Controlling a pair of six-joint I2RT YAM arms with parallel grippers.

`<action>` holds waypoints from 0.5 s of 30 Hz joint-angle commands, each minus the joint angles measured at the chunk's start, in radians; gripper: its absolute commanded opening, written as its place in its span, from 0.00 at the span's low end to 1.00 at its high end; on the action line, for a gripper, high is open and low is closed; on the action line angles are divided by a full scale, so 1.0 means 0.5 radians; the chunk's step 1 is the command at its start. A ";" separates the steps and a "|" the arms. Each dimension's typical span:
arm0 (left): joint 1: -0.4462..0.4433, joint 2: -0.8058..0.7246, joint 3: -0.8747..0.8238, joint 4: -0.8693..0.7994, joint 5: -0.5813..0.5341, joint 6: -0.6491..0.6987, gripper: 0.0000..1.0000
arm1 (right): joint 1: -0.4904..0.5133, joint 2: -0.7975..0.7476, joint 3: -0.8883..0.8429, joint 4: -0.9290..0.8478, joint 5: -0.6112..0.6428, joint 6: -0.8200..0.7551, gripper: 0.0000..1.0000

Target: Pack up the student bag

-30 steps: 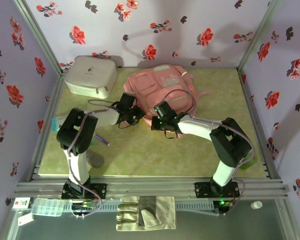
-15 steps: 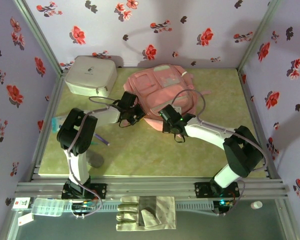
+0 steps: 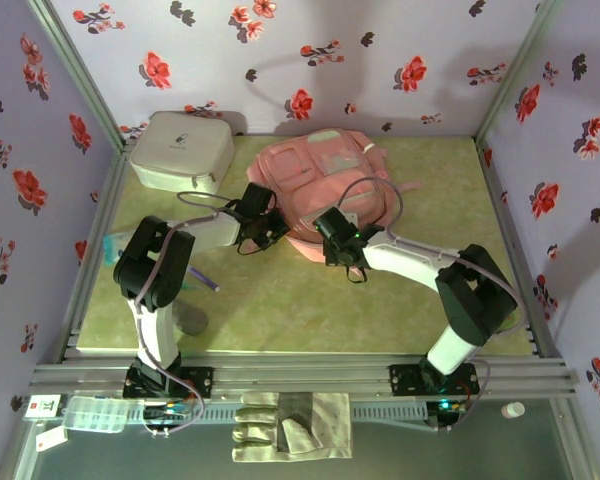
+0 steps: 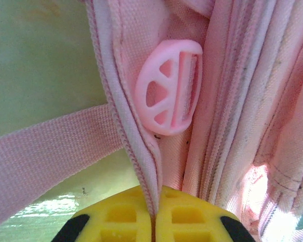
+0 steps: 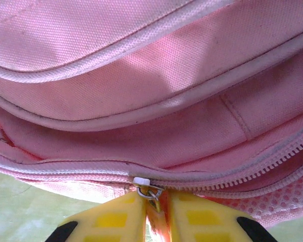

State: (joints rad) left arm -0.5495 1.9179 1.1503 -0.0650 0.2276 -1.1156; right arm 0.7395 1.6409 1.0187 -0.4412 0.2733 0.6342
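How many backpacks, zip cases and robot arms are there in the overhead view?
Backpack: 1
Zip case: 1
Arms: 2, left arm and right arm
Total: 4

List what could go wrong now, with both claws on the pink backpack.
The right claw pinches only the small orange-pink zip pull tab; a tug might slip off it or jam the white slider. The left claw grips just the thin piped seam of the soft pink fabric backpack; it may slide out, so the bag drags instead of opening.
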 commanded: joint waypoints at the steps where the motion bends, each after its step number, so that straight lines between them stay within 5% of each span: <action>1: 0.034 -0.074 0.043 -0.059 -0.087 0.056 0.07 | -0.009 0.056 0.053 -0.064 0.040 -0.019 0.15; 6: 0.039 -0.078 0.051 -0.078 -0.098 0.085 0.06 | -0.011 -0.017 0.030 -0.129 0.228 0.033 0.06; 15: 0.059 -0.101 0.077 -0.176 -0.173 0.212 0.04 | -0.160 -0.374 -0.269 -0.153 0.474 0.157 0.05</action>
State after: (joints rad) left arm -0.5484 1.9160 1.1614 -0.0906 0.2207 -1.0695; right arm 0.7116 1.5028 0.9291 -0.4618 0.4004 0.6712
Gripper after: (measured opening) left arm 0.071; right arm 0.056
